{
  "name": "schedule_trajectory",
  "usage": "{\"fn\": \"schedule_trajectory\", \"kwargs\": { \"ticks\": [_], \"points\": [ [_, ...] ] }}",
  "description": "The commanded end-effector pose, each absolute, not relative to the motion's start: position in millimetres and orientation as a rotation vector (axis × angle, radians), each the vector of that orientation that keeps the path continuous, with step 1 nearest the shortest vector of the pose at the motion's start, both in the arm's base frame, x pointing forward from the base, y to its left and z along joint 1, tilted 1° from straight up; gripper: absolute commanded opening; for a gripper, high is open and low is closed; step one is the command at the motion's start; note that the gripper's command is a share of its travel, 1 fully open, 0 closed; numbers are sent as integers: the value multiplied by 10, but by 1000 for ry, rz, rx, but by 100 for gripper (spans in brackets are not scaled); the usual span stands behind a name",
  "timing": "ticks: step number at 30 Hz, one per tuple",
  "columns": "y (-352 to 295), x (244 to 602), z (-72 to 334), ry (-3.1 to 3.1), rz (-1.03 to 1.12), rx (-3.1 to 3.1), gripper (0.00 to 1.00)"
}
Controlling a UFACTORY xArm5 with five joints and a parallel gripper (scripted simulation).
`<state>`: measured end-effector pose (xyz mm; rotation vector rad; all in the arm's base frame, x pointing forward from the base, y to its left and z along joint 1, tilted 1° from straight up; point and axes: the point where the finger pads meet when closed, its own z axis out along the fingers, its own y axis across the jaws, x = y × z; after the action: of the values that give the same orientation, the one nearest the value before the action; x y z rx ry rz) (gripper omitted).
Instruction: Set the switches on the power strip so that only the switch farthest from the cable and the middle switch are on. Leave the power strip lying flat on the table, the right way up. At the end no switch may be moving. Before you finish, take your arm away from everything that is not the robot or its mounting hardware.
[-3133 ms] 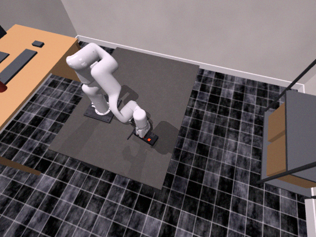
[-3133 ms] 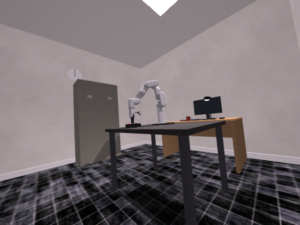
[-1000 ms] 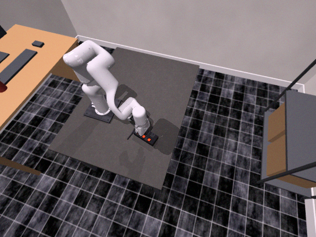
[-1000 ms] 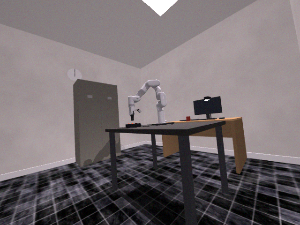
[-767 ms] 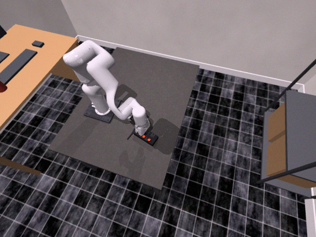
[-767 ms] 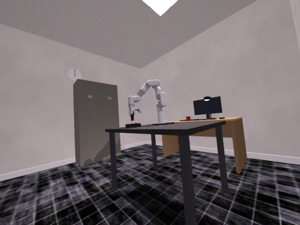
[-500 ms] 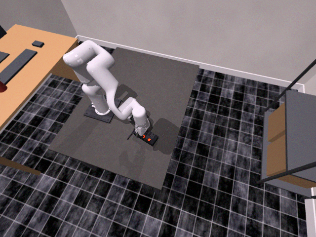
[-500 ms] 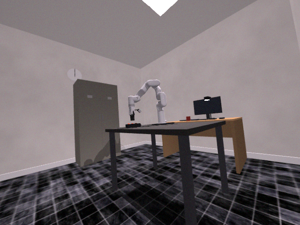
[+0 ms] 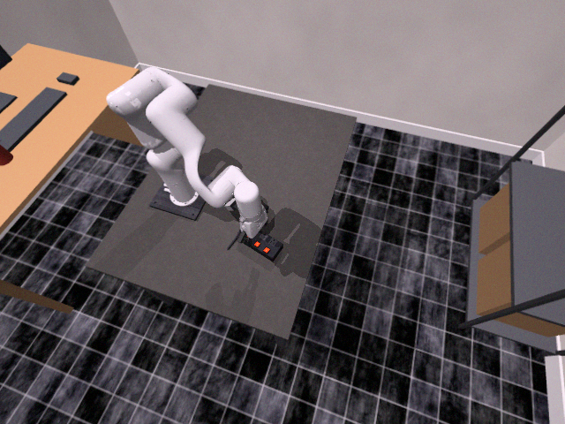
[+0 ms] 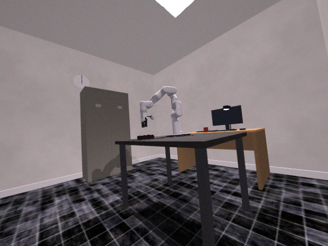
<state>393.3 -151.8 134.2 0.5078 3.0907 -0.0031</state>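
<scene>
- Matte dark grey, flat and rectangular, the bench [image 9: 291, 150] stands on slim square legs over a glossy black floor [image 9: 410, 283] tiled in a pale grid.
- Smooth white rounded shells make up the arm [image 9: 182, 132], which rises from a dark square base plate [image 9: 157, 205] on the bench and bends down toward the near side.
- Its pincer [image 10: 144, 123] is dark, hangs pointing downward above the strip, clear of it, with fingers closed together.
- Black and box-shaped, the strip [image 9: 269, 248] lies flat on the bench, right way up, just in front of the arm's wrist.
- Two small square switches [image 9: 260, 246] glow orange-red on the strip's top face, side by side; the end of the strip nearest the wrist is hidden by the arm in the top view, so a third switch cannot be made out.
- A thin dark cable [image 9: 233, 241] runs from the strip's hidden end across the bench.
- Beside the bench stands a tan wooden desk [image 10: 254, 132] with slab sides, carrying a flat dark monitor [image 10: 227, 117] and a small red cup [image 10: 205, 128].
- A tall, plain grey cabinet [image 10: 104, 132] stands against the pale wall, with a round clock [image 10: 81, 80] above it.
</scene>
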Motion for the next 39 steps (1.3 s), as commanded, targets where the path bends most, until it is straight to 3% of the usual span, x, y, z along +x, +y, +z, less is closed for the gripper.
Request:
{"fn": "schedule_trajectory", "kwargs": {
  "ticks": [1, 10, 39],
  "points": [
    [-1517, 3933, 1585, 3090, -3, 508, 100],
    [-1514, 3930, 1890, 3090, -3, 508, 100],
    [-1514, 3930, 1899, 3090, -3, 508, 100]
  ]
}}
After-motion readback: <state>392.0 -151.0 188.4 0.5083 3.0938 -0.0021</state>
